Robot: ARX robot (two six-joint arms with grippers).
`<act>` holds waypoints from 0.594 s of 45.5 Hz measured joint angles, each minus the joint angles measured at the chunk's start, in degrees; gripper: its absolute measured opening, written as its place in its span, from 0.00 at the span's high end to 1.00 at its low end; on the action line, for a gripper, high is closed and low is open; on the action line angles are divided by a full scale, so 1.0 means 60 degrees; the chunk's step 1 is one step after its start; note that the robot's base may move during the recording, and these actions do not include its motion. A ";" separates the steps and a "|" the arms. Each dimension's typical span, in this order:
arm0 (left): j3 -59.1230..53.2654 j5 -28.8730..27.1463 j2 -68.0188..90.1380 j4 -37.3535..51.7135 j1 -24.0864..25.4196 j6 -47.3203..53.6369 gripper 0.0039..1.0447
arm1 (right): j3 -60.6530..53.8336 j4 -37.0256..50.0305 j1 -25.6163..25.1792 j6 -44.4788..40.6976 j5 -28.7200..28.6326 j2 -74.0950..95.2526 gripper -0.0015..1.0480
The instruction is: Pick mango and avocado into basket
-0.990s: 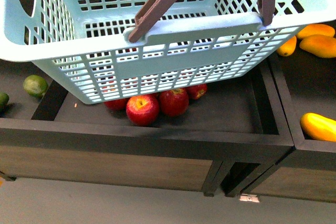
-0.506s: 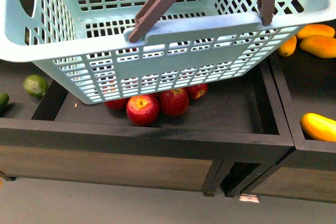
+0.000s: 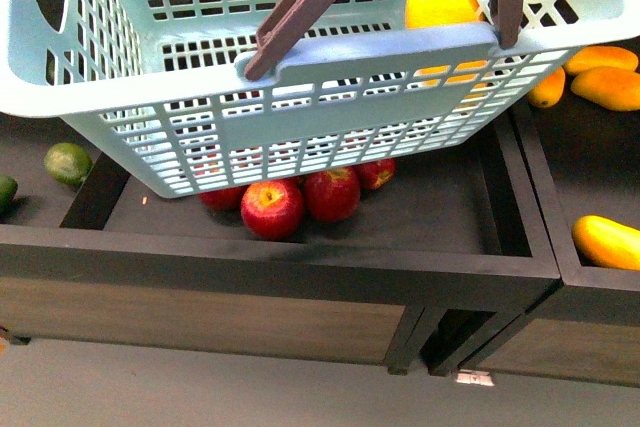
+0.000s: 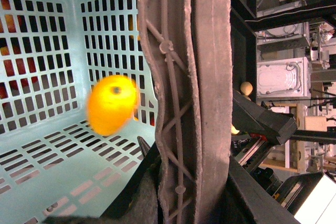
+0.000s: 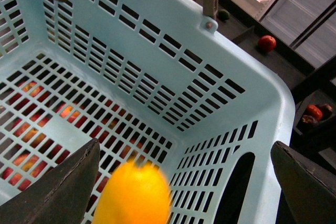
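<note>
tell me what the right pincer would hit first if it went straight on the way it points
Likely the mango, blurred right ahead of the right pincer between its open jaws; past it, the basket floor. Depth is unclear.

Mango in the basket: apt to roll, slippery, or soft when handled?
Likely rolls: the mango is a smooth rounded oval, and the basket hangs tilted in the front view. The skin looks smooth, so it is possibly slippery to grip. Probably firm, not floppy, though blur hides detail.
</note>
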 joint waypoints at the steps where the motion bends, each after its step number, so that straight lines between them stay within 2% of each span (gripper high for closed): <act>1: 0.0000 0.0000 0.0000 0.0000 0.0000 0.0000 0.81 | 0.0000 0.0022 0.0007 0.0109 0.0029 -0.0011 0.08; 7: -0.0069 -0.0076 0.0004 -0.0004 -0.0004 0.0018 0.81 | -0.0317 0.0484 -0.0248 0.1257 0.0758 -0.0423 0.08; 13: -0.0069 -0.0102 0.0004 -0.0004 0.0018 0.0044 0.81 | -0.1293 0.1002 -0.1107 0.2466 0.1818 -0.1450 0.08; 20: -0.0069 -0.0011 0.0004 -0.0004 0.0022 0.0033 0.81 | -0.2703 0.0911 -0.2368 0.3676 0.2951 -0.2951 0.08; 24: -0.0069 0.0018 0.0004 -0.0004 0.0022 0.0025 0.81 | -0.2991 0.0874 -0.2612 0.3978 0.3100 -0.3388 0.08; 27: -0.0069 0.0022 0.0004 -0.0004 0.0007 0.0025 0.81 | -0.3512 0.1945 -0.2510 0.4626 0.2659 -0.3570 0.21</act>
